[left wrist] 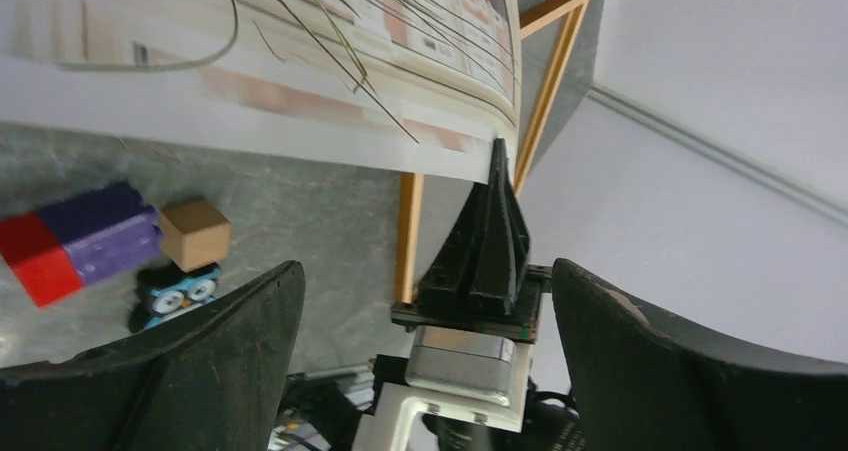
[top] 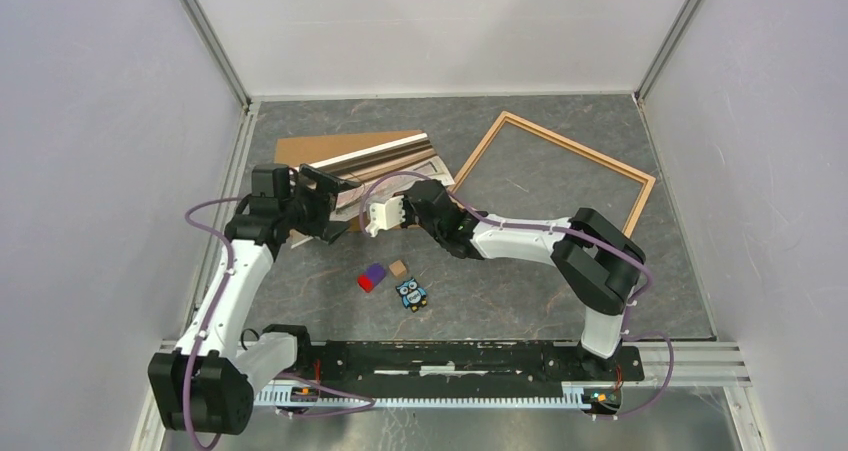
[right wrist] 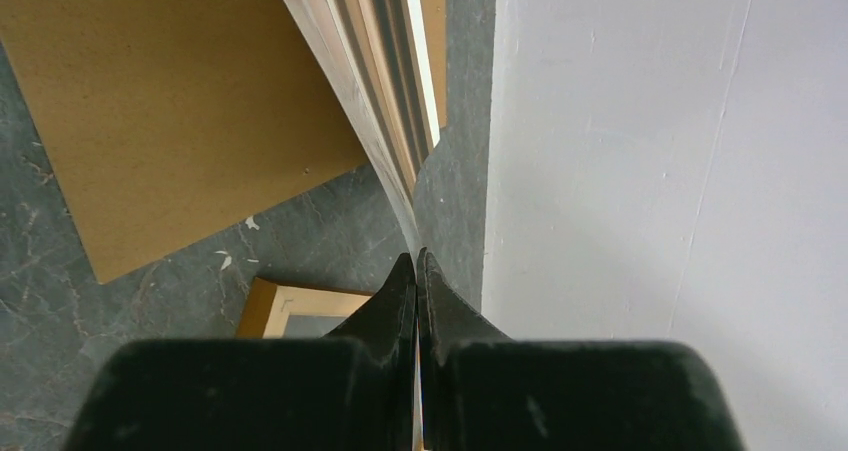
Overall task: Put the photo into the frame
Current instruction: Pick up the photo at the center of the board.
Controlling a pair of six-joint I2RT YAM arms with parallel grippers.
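one photo (left wrist: 300, 91) edge pinched by right end effector (right wrist: 418, 261)

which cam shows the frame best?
Top external: three sides of the frame show, lying empty on the table beside the photo. Left wrist catches only a corner and bits of rail past the right gripper. Right wrist shows one corner.

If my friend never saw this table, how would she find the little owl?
On the grey table, look near the middle for three small things huddled together. The owl is the one closest to the near edge, right of the red-and-purple block and in front of the tan cube. Only it has a blue body and big round eyes.
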